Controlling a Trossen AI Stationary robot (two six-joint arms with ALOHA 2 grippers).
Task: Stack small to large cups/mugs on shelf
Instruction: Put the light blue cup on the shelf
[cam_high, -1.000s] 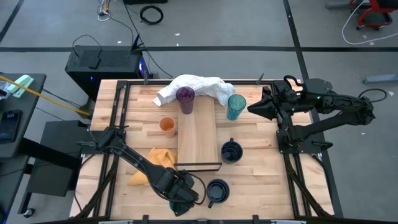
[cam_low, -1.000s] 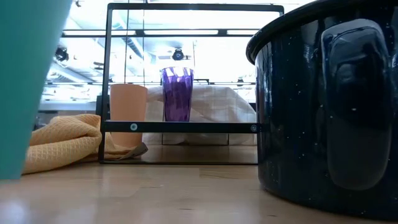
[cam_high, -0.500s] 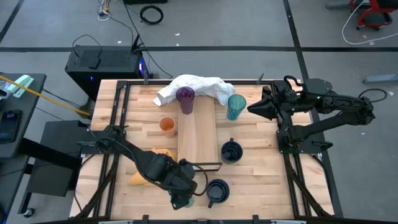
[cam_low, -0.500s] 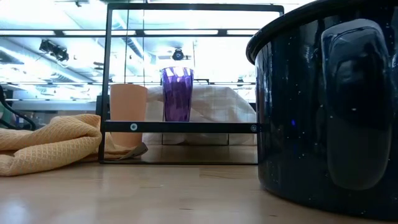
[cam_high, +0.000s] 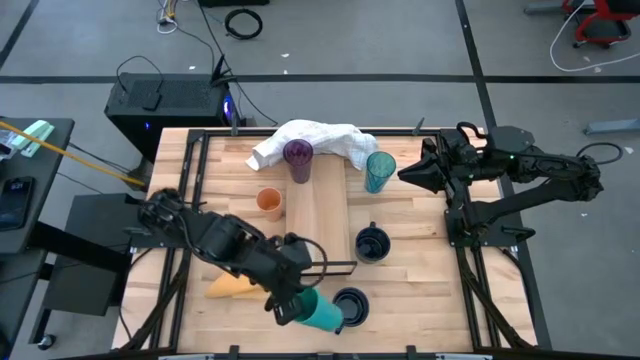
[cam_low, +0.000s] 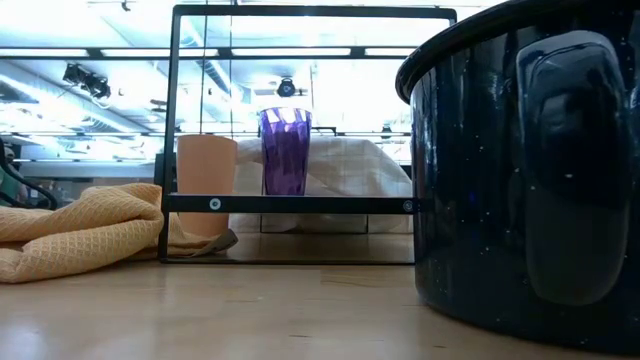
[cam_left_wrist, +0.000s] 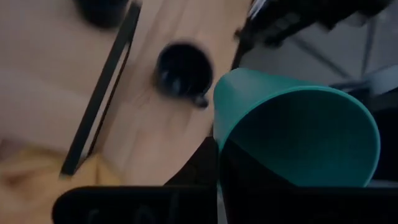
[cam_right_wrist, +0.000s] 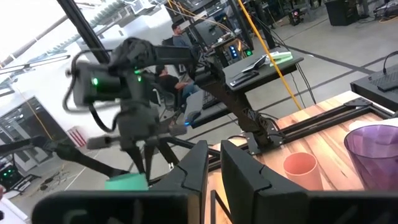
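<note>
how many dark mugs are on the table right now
2. One navy mug stands just right of the board, near its rimmed end. The other navy mug sits near the front edge, beside the teal cup in the left gripper.

We note the left hand has lifted the teal cup off the surface, tilted beside the navy mug.

The slatted wooden desk carries the shelf, a white cloth, a yellow cloth, an orange cup, a teal tumbler and two navy mugs. The purple tumbler stands at the shelf's far end.
</note>
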